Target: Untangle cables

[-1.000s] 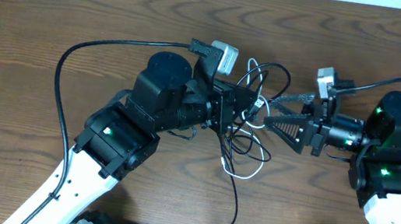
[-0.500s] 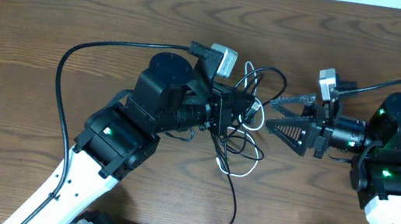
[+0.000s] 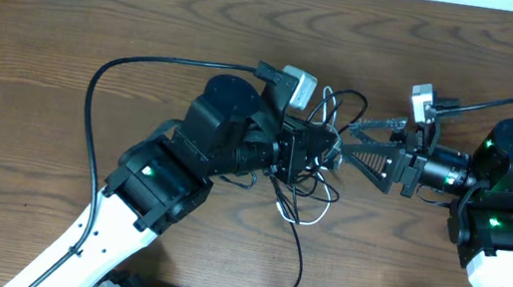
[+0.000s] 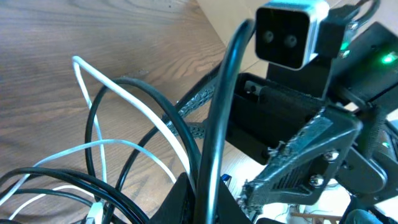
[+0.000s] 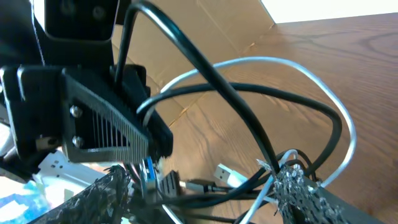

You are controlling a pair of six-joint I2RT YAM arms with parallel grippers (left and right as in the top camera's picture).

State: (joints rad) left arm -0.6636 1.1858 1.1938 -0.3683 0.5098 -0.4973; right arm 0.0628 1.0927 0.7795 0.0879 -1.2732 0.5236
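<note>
The cables (image 3: 317, 177) are a knot of thin black cords and one white cord between the two arms in the overhead view, with one black cord (image 3: 300, 260) trailing toward the front edge. My left gripper (image 3: 328, 152) (image 4: 208, 190) is shut on a black cable (image 4: 219, 106) that rises from its jaws. White cable loops (image 4: 127, 96) and black loops (image 4: 102, 124) hang to its left. My right gripper (image 3: 345, 144) (image 5: 199, 193) stands open facing it, and black cords, the white cable (image 5: 298, 65) and a white USB plug (image 5: 227, 175) lie between its fingers (image 5: 298, 186).
The wooden table (image 3: 51, 34) carries both arms. A thick black arm cable (image 3: 105, 77) arcs round the left arm, and another (image 3: 504, 101) runs to the right wrist camera. The two wrists are nearly touching. Cardboard (image 5: 205, 37) shows beyond the table.
The left arm has swung right and slightly toward the front, carrying its black cable up to the right gripper. The right gripper has shifted a little back and stayed open.
</note>
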